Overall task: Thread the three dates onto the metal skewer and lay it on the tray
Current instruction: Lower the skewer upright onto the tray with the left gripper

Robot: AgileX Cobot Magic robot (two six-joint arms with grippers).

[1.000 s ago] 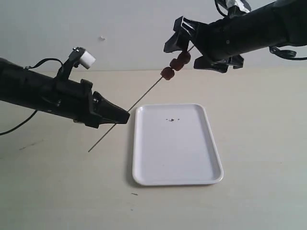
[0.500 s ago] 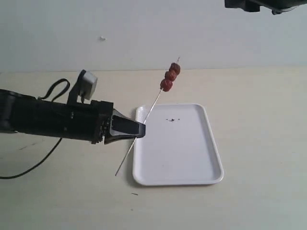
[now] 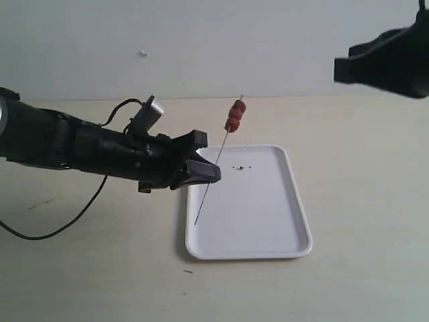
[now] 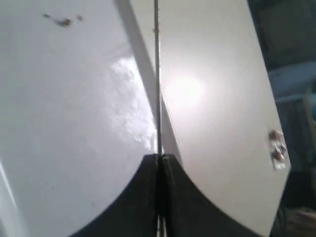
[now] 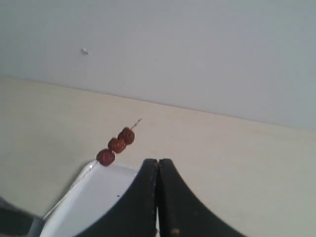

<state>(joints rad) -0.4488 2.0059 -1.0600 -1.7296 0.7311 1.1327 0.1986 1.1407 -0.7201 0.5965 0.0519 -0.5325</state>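
My left gripper (image 3: 213, 172) is shut on the metal skewer (image 3: 213, 168), which slants steeply over the left part of the white tray (image 3: 268, 221). The three dates (image 3: 234, 115) sit stacked near the skewer's upper tip, above the tray's far edge. In the left wrist view the thin skewer (image 4: 157, 89) runs straight out from the left gripper (image 4: 159, 159) over the tray (image 4: 74, 98). My right gripper (image 5: 158, 163) is shut with nothing in it, raised at the upper right of the exterior view, well away from the dates (image 5: 116, 144) and the tray (image 5: 98, 197).
The tray lies on a pale beige tabletop (image 3: 362, 188) against a light wall. A few dark crumbs (image 3: 240, 168) lie on the tray's far part. A black cable (image 3: 60, 225) trails from the left arm across the table.
The left gripper has carried the skewer with the dates rightward over the tray and tipped it steeper. The right arm let go, rose away, and now shows at the upper right.
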